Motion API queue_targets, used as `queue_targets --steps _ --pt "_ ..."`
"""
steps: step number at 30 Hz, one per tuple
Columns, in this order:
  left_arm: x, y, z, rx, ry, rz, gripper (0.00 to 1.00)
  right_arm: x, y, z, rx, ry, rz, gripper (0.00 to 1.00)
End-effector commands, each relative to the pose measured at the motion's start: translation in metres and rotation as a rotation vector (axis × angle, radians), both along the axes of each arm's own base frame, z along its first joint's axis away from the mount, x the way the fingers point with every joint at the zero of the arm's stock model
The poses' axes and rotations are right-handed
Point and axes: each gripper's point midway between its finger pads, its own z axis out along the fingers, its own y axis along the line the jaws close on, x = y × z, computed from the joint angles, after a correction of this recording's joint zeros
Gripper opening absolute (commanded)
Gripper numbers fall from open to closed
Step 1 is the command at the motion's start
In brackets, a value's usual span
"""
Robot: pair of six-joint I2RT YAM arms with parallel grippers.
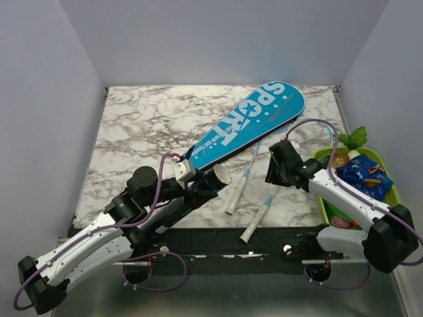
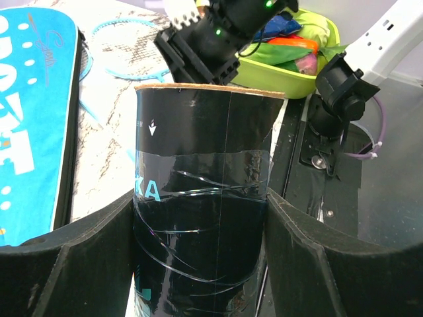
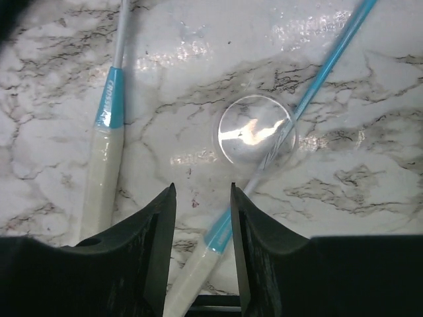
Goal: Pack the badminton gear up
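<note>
The cyan "SPORT" bag (image 1: 248, 125) lies diagonally across the marble table and shows at the left of the left wrist view (image 2: 30, 119). Two light-blue rackets lie beside it, white handles (image 1: 232, 198) (image 1: 254, 224) toward me. My left gripper (image 1: 198, 185) is shut on a black cardboard tube (image 2: 201, 198) with an open end (image 1: 221, 176), near the bag's narrow end. My right gripper (image 3: 203, 198) is open just above the table, its jaws hovering near one racket's blue collar (image 3: 221, 234). The other handle (image 3: 102, 172) lies to its left.
A clear round lid (image 3: 256, 129) lies on the marble under the racket shaft. A green tray (image 1: 390, 191) of toy vegetables stands at the right edge, also in the left wrist view (image 2: 284, 72). Grey walls enclose the table.
</note>
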Motion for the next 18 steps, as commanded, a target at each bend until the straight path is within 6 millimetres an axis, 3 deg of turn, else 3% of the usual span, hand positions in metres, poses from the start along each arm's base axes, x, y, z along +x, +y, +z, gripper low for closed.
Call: queue_targets --steps 1,7,18 --pt "0.001 0.004 0.023 -0.048 -0.033 0.026 0.0 0.014 0.006 -0.015 0.011 0.018 -0.022 0.46" --pt "0.001 0.006 0.025 -0.054 -0.041 0.03 0.0 0.023 0.009 -0.04 -0.011 0.082 -0.042 0.42" --pt "0.0 0.007 0.029 -0.063 -0.051 0.032 0.0 0.031 0.009 -0.061 -0.058 0.14 -0.051 0.37"
